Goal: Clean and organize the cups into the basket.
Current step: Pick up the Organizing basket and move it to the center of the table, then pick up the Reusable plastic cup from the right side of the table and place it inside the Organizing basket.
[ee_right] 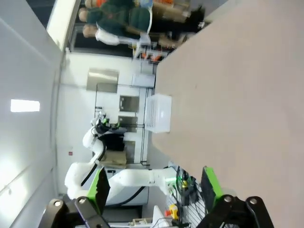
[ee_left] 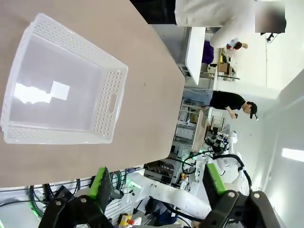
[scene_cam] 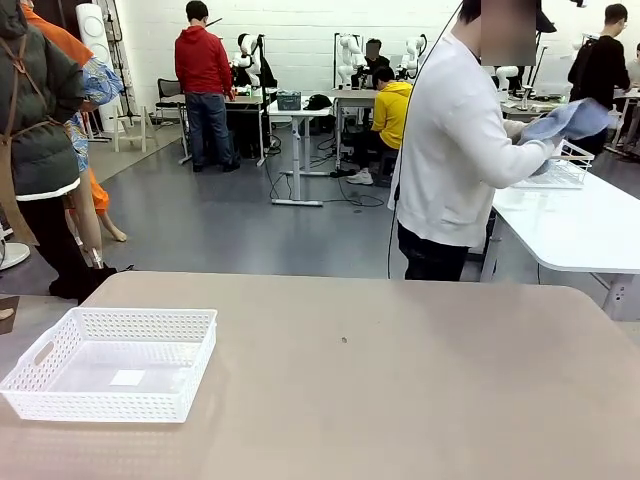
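Left hand (ee_left: 156,179) well apart from basket (ee_left: 105,90)

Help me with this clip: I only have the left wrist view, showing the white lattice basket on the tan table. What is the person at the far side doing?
Observer: In the front view the person stands turned toward a white side table, holding a blue cloth in both hands.
Operator: Is anything sitting on that side table?
Observer: Yes, a white wire basket rests on it, just under the cloth.
Operator: And how is the right arm set?
Observer: The right wrist view shows the right pincer open, with nothing between its fingers.
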`<state>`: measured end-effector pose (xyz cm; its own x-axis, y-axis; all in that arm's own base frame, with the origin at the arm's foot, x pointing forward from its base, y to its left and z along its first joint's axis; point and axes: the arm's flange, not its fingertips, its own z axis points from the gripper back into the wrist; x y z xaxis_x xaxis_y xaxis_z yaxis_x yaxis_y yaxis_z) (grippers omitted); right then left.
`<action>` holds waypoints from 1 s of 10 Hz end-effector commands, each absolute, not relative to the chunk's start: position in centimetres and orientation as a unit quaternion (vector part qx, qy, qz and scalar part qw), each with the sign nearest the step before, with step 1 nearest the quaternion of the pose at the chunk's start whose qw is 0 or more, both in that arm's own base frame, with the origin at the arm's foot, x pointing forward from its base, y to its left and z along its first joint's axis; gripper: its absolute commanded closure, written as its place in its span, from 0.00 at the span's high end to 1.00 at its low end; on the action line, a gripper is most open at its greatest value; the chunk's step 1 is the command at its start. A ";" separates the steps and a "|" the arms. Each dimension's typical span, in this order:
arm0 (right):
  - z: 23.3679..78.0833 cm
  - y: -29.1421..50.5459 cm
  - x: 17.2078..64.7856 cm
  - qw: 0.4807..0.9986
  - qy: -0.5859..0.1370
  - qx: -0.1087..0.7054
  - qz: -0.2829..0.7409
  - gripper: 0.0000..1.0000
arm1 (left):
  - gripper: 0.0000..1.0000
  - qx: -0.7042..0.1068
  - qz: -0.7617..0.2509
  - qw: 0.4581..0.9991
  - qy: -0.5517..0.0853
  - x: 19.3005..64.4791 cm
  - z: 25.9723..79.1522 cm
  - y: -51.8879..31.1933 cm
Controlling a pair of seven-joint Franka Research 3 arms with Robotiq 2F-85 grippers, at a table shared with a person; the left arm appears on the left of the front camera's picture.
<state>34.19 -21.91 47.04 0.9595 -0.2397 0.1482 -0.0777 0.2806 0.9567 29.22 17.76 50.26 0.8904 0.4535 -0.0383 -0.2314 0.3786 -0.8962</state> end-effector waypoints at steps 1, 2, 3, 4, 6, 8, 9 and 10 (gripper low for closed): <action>46.7 -22.1 34.4 0.775 -0.116 0.621 -0.026 1.00 | 1.00 -0.521 0.200 0.824 -0.098 29.4 50.3 17.5; 46.7 -22.1 34.4 0.775 -0.116 0.621 -0.026 1.00 | 1.00 -0.521 0.200 0.824 -0.098 29.4 50.3 17.5; 46.7 -22.1 34.4 0.775 -0.116 0.621 -0.026 1.00 | 1.00 -0.521 0.200 0.824 -0.098 29.4 50.3 17.5; 46.7 -22.1 34.4 0.775 -0.116 0.621 -0.026 1.00 | 1.00 -0.521 0.200 0.824 -0.098 29.4 50.3 17.5; 46.7 -22.1 34.4 0.775 -0.116 0.621 -0.026 1.00 | 1.00 -0.521 0.200 0.824 -0.098 29.4 50.3 17.5; 46.7 -22.1 34.4 0.775 -0.116 0.621 -0.026 1.00 | 1.00 -0.521 0.200 0.824 -0.098 29.4 50.3 17.5; 46.7 -22.1 34.4 0.775 -0.116 0.621 -0.026 1.00 | 1.00 -0.521 0.200 0.824 -0.098 29.4 50.3 17.5; 46.7 -22.1 34.4 0.775 -0.116 0.621 -0.026 1.00 | 1.00 -0.521 0.200 0.824 -0.098 29.4 50.3 17.5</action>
